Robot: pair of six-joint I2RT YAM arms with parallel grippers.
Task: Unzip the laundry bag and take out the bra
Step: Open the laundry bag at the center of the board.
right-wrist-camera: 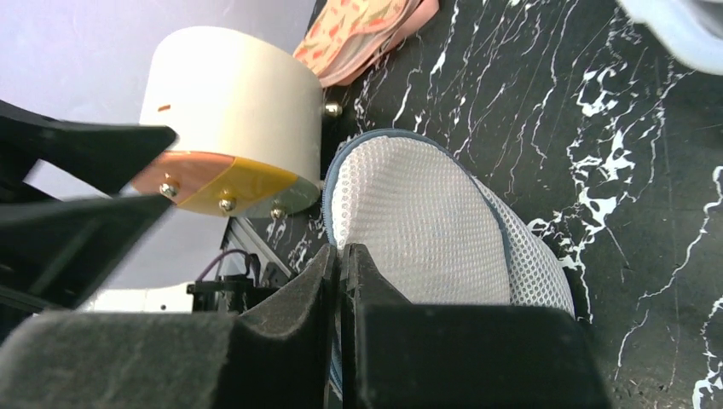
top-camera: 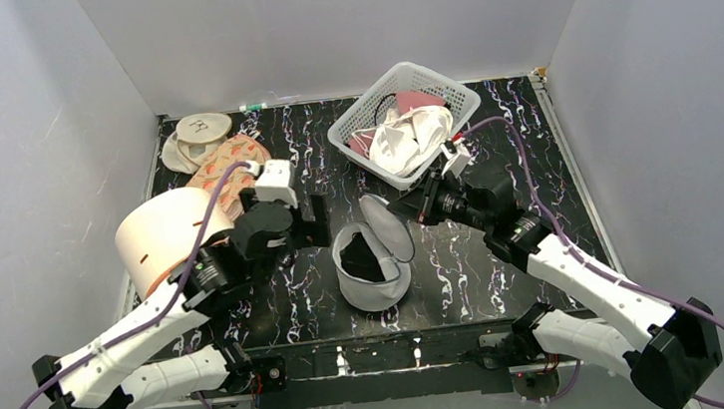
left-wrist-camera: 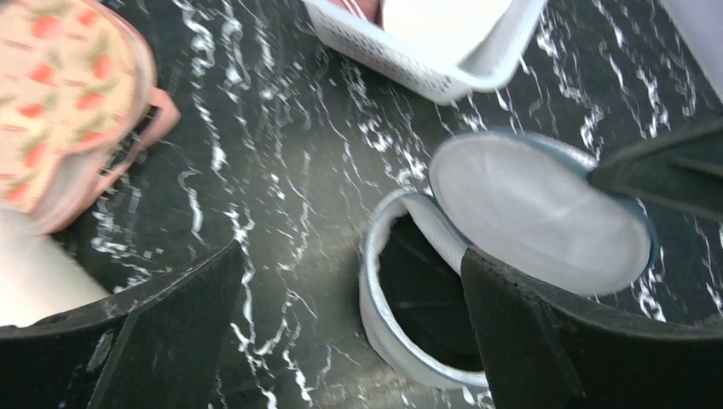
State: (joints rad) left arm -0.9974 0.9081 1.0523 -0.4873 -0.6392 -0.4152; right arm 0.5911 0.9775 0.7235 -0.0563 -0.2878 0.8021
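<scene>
The laundry bag (top-camera: 374, 285) stands at the table's middle, unzipped, its mesh lid (top-camera: 387, 224) tipped up and back. In the top view and the left wrist view its inside (left-wrist-camera: 426, 294) looks dark, and the black bra shows in it. My right gripper (top-camera: 412, 203) is shut on the blue zipper rim of the lid (right-wrist-camera: 418, 221), and the rim runs between the closed jaws (right-wrist-camera: 343, 250). My left gripper (top-camera: 319, 223) hangs open just left of the bag. Its right finger (left-wrist-camera: 546, 332) reaches over the bag's rim (left-wrist-camera: 381, 328), and nothing lies between the jaws (left-wrist-camera: 352, 253).
A cream cylinder with an orange base (top-camera: 165, 233) (right-wrist-camera: 230, 94) lies at the left beside the left arm. Peach floral pads (top-camera: 224, 163) (left-wrist-camera: 60, 85) lie behind it. A white lattice basket (top-camera: 340, 138) (left-wrist-camera: 401, 64) holding white cloth (top-camera: 407, 140) stands at the back.
</scene>
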